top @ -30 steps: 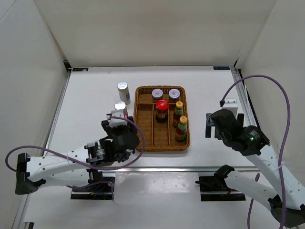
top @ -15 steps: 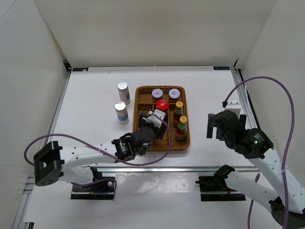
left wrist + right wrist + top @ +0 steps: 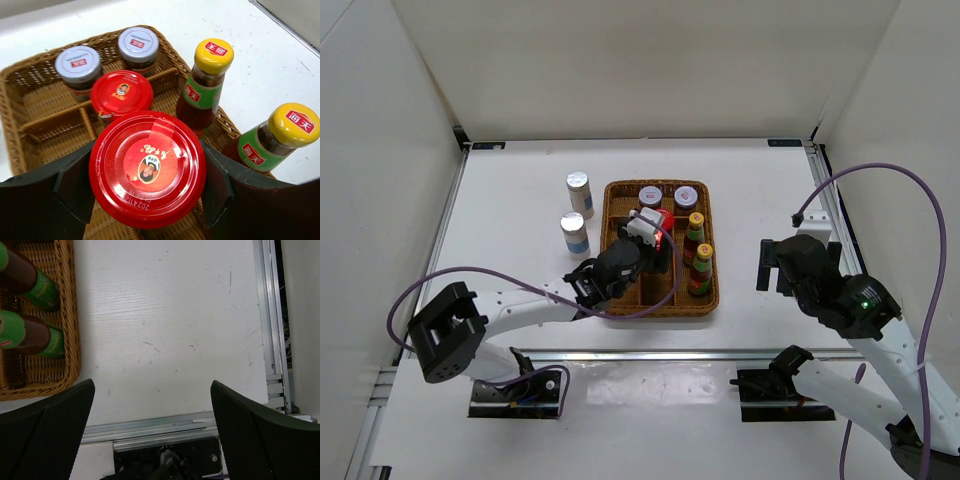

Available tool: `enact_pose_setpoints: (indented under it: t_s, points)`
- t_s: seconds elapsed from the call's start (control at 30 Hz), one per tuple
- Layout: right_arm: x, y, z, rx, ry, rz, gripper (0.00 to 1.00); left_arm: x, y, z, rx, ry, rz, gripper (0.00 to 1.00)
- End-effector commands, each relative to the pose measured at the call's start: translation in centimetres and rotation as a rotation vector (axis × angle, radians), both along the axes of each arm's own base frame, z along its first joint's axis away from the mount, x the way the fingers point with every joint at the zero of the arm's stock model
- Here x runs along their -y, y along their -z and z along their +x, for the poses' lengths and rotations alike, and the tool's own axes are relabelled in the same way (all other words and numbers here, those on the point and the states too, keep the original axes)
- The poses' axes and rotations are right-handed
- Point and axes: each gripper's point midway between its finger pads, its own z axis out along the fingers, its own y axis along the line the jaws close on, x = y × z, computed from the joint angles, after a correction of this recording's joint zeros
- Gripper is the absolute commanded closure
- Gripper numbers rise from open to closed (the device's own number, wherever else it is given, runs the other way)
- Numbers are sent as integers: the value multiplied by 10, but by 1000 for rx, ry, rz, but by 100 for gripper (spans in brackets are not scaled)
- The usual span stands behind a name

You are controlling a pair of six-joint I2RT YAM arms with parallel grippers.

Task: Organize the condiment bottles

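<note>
Left claw (image 3: 146,187) is clamped on a red-lidded jar (image 3: 147,160) over the tray's (image 3: 10,125) middle slot, next to the other red jar (image 3: 121,92), probably so the 2 pair up; right claw (image 3: 152,385) hangs open and empty.

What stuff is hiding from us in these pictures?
The held red-lidded jar: the left wrist view shows only its lid; the body underneath is hidden.
Top view: the left pincer covers most of that jar.
The sauce bottles: the right wrist view's left edge cuts off their caps.
The shakers: labels too small to read in the top view.
</note>
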Motion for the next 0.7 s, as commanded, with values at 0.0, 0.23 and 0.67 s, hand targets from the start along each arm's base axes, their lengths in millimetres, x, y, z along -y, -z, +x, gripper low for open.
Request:
enact_pose_setpoints:
  t_s: [0.0,0.23,0.67]
  points:
    - [-1,-4,4,29,0,3,0,24,-49,1,59,61,-227,89]
    - [-1,-4,4,29,0,3,0,27,-18,0,7,57,-237,89]
    - [-2,-2,5,22,0,-3,0,11,-14,-12,-3,48,-241,0]
